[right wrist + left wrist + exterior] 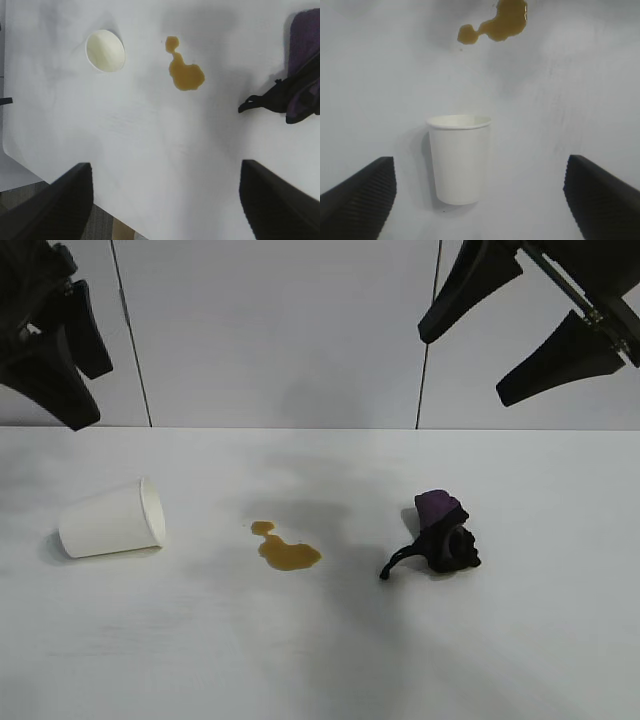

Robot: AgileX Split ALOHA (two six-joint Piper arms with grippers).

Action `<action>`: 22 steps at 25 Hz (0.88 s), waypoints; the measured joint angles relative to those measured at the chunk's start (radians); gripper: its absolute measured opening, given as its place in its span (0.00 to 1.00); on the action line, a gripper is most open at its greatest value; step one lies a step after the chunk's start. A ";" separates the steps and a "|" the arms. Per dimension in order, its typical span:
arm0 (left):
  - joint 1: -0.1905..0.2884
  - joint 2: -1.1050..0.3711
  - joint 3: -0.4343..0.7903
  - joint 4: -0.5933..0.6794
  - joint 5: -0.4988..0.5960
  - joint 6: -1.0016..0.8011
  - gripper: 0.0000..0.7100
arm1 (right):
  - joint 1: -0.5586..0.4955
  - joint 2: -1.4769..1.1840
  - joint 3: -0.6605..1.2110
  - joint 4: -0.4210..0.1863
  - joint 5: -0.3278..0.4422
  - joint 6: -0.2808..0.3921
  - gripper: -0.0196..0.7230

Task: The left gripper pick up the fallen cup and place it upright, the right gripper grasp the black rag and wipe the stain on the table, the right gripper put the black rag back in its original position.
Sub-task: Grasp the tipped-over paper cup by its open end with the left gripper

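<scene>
A plain white table (330, 660) runs back to a pale panelled wall (280, 330); on it the cup (108, 520) lies on its side toward the left, its mouth facing the stain (287, 550), which sits near the middle, well apart from the cup; the black rag (440, 535) is bunched further right, its thin tail pointing at the puddle. The left gripper (62, 355) hangs above the cup with its fingers spread wide and nothing between them; in its wrist view the cup lies centred between the two fingers. The right gripper (525, 335) waits high above the rag, also well open and empty.

The likeliest trouble: a light paper cup on its side can roll or skid if one finger meets it first, and its open end points at the puddle, so a nudge could send the rim into the liquid; a hard squeeze could crush the thin wall; a grip near the rim may leave it tilted when set down, so that it topples again.
</scene>
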 joint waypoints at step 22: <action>0.000 0.152 0.120 0.021 -0.249 0.048 0.92 | 0.000 0.000 0.000 0.000 0.000 0.000 0.78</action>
